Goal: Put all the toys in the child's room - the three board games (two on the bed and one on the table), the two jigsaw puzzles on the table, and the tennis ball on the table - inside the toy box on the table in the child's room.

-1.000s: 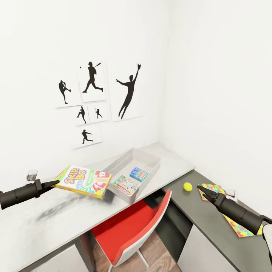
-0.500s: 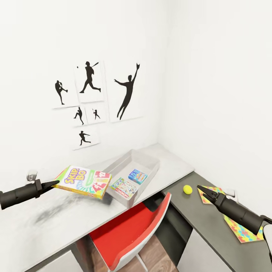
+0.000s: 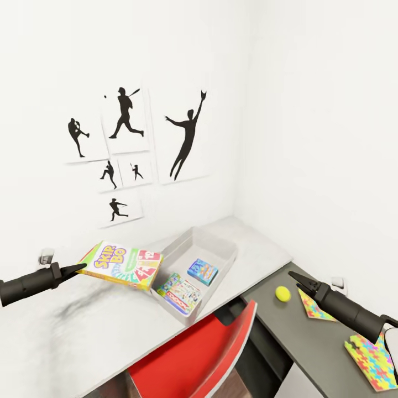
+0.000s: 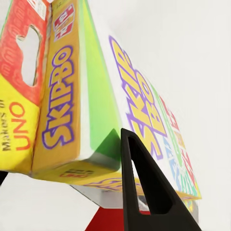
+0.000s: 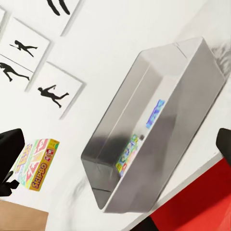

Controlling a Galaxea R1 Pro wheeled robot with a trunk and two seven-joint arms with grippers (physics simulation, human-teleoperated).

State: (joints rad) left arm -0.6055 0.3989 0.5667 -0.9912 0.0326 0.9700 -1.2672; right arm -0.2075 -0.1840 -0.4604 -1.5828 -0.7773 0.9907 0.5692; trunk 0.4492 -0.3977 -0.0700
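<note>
— Head view: what does the left gripper (image 3: 82,268) clutch?
— A Skip-Bo board game (image 3: 122,265), clamped by its edge, held above the table (image 3: 66,337), long axis running toward three o'clock, beside the toy box (image 3: 221,243).
— And the right gripper (image 3: 294,276)?
— Open, empty, near the tennis ball (image 3: 283,293).

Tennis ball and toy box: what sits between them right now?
In the head view, only bare tabletop lies between the tennis ball and the toy box, where the pale grey table meets its dark section.
</note>
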